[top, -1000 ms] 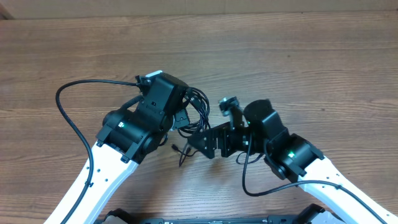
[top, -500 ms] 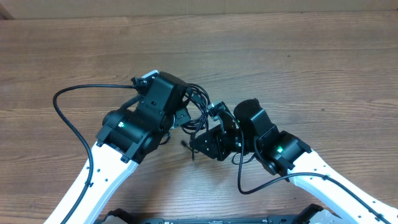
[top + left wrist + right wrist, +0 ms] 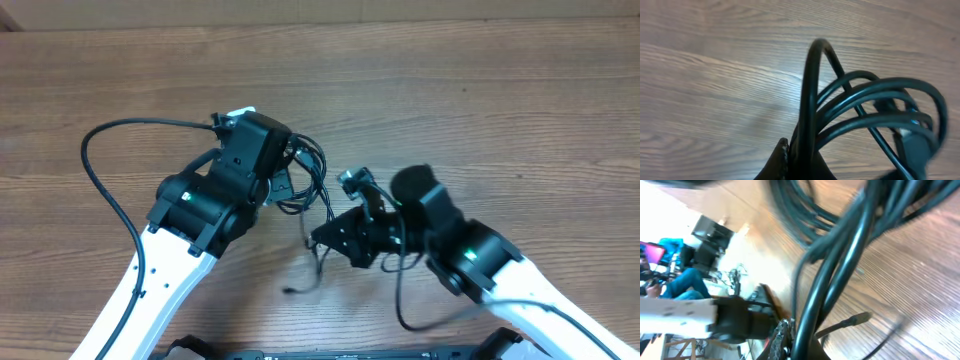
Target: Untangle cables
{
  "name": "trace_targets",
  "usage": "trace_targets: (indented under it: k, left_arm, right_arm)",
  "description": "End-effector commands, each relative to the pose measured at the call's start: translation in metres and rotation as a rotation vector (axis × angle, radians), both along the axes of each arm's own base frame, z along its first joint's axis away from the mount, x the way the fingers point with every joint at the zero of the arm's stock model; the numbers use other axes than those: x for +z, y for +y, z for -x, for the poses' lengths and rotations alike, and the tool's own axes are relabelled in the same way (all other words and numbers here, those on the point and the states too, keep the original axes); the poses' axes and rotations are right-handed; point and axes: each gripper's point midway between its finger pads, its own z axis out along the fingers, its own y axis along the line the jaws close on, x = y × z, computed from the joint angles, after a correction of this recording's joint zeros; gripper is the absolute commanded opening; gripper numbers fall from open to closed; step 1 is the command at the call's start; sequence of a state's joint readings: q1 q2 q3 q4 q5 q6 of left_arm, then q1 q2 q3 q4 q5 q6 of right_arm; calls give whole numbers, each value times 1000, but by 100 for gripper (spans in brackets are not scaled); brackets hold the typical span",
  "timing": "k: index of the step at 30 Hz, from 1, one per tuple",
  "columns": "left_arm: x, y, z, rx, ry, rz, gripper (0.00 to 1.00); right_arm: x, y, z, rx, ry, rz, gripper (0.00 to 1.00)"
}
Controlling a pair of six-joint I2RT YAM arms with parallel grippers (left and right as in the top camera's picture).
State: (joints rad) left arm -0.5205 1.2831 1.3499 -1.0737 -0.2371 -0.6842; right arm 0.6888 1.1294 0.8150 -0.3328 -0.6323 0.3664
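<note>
So the step in hand looks like the pull-apart. The cables (image 3: 312, 172) are one looped clump held up above the wooden table (image 3: 480, 100), and both arms have a hold on it. The left gripper (image 3: 288, 183) sits right at the clump's left edge, clamped on several loops; its wrist view shows cords running down between the fingers. The right gripper (image 3: 318, 238) is just below the clump, closed tight on one strand (image 3: 322, 208) that hangs out of it. A plug end (image 3: 858, 318) dangles loose in the air under that strand.

My guess at the next move: left anchors the clump while right moves its strand quickly and soon lets it go. If the loops cinch instead of sliding, back off and regrip nearer the plug.
</note>
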Motion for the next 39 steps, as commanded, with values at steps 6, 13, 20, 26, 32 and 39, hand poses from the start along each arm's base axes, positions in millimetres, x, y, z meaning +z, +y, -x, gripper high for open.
trace_targets:
  k: [6,13,20,26,32,39]
  left_arm:
    - [17,6,-10,-72,-74,-81,4]
    - [21,-42,-5,-302,-63,84,4]
    - [32,-86,16,-630,-80,193,4]
    - [35,-107,38,-841,-86,231,4]
    - [49,-129,60,-1037,-125,329,5]
    - [50,-129,59,-1043,-130,331,4]
  right_arm:
    - [78,-24,27,-7,-205,-168,4]
    - [79,-37,6,-165,-234,-130,4]
    - [70,-28,-7,-182,-204,-122,4]
    - [70,-35,-35,-348,-195,-114,4]
    - [51,-55,-62,-545,-156,-35,4]
    - [24,-61,-69,-644,-14,12,4]
